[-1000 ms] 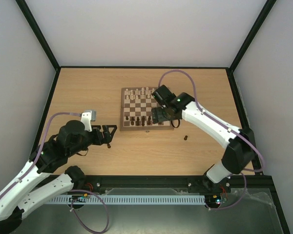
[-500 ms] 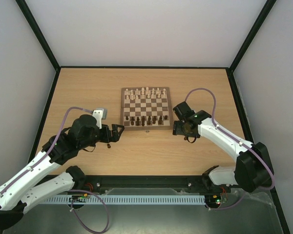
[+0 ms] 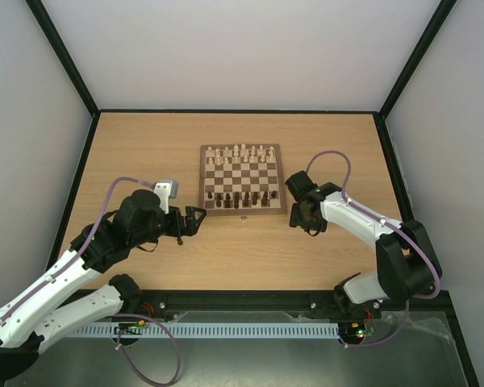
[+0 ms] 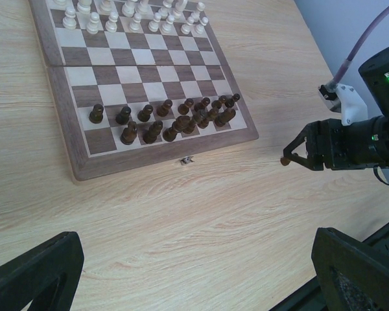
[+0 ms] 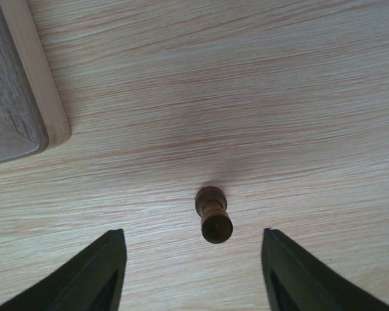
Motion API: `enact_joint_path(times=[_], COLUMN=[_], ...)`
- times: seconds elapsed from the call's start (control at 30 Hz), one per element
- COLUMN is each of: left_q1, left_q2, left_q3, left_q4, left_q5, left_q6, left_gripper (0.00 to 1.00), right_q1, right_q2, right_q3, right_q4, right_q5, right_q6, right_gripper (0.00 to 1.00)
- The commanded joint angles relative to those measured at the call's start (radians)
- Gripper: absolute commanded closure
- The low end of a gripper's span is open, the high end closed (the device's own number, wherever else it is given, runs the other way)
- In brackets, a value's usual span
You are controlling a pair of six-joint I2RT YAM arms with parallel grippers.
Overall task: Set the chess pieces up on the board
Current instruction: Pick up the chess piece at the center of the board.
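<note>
The board [image 3: 240, 213] lies mid-table, with dark brown pieces [image 3: 240, 197] along its near rows and cream pieces [image 3: 240, 151] along its far rows. One dark brown piece [image 5: 214, 217] is on the tabletop just right of the board's near right corner [image 5: 16, 97]. My right gripper [image 5: 193, 236] is open, with its fingers on either side of this piece and not touching it. In the top view the right gripper [image 3: 302, 216] hides the piece. My left gripper [image 3: 192, 218] is open and empty over bare table left of the board's near edge.
A small metal clasp [image 4: 187, 159] sits on the board's near edge. The left wrist view shows the right gripper [image 4: 298, 152] with the loose piece [image 4: 284, 161] at its tips. Black frame rails [image 3: 242, 297] line the table's near side.
My right gripper has left the board and come down to the table on its right, around the loose dark piece. My left arm has shifted slightly toward the board.
</note>
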Motion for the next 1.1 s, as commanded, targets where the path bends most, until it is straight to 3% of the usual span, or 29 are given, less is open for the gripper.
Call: enact_joint_path(times=[0.0,0.37,0.8,1.07], left_q1=[0.001,0.002,0.001,0.002], left_q2=[-0.001,0.001,0.002,0.008], left_q3=[-0.011,-0.013,-0.013,-0.01], left_q4=[0.021,0.023,0.026,0.024], left_q5=[0.007,0.014,0.023,0.011], left_q6=[0.017,0.021,0.027,0.023], left_gripper=[0.01,0.01,0.01,0.01], right_q1=[-0.016,-0.029,-0.035,-0.035], right_q2=[0.03,0.075,0.09,0.047], right_q3=[-0.02,-0.025,-0.02,0.173], right_q4=[0.0,0.011,0.018,-0.079], right_q5=[-0.016,-0.039,-0.052,-0.05], right_q6=[0.004,-0.007,-0.018,-0.08], right_gripper=[0.45,0.56,0.92,0.95])
